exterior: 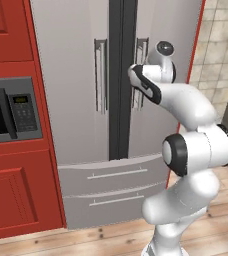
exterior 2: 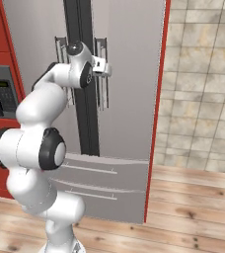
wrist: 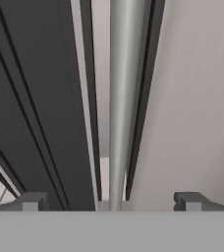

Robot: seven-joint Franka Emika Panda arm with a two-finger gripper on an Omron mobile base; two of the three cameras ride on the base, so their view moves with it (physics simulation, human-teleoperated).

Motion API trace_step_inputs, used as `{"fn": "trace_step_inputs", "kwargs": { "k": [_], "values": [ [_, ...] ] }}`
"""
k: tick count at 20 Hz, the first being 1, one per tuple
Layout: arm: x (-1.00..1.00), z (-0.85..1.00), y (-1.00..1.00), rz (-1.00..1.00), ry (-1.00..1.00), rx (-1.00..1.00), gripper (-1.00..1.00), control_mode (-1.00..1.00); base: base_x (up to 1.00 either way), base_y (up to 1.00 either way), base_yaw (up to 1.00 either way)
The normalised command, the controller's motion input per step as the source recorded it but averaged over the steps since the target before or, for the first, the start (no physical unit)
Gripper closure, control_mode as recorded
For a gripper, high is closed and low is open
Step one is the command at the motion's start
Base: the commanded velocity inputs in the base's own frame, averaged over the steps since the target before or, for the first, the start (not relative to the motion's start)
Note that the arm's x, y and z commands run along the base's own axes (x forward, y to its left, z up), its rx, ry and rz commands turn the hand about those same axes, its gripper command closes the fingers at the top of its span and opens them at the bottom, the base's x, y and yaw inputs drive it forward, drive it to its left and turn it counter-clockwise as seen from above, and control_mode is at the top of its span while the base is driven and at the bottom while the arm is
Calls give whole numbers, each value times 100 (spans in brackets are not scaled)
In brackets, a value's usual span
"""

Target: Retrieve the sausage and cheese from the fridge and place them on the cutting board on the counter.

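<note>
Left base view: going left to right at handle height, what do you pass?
Microwave → left door handle → dark gap between the fridge doors → right door handle → tiled wall.

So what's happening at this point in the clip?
The white arm is reaching for the closed fridge. Its gripper is open, with the right door's bar handle lined up between the fingertips, but the jaws have not closed on it. Both fridge doors and the two bottom drawers are shut, so nothing has been taken out yet. A microwave sits in the red cabinets to the left.
</note>
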Motion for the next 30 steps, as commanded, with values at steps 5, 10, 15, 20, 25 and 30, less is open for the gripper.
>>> {"fn": "trace_step_inputs", "kwargs": {
  "k": [5,10,15,20,25,30],
  "values": [
    [42,-7,-1,0,0,1,-100,-100,0,0,0],
    [41,-11,0,0,0,0,-100,-100,0,0,0],
    [29,-19,-3,0,0,1,-100,-100,0,0,0],
    [25,-27,0,0,3,0,-100,-100,0,0,0],
    [42,-14,-1,0,1,0,-100,-100,0,0,0],
    [30,-32,-1,0,0,0,-100,-100,0,0,0]
  ]
}}
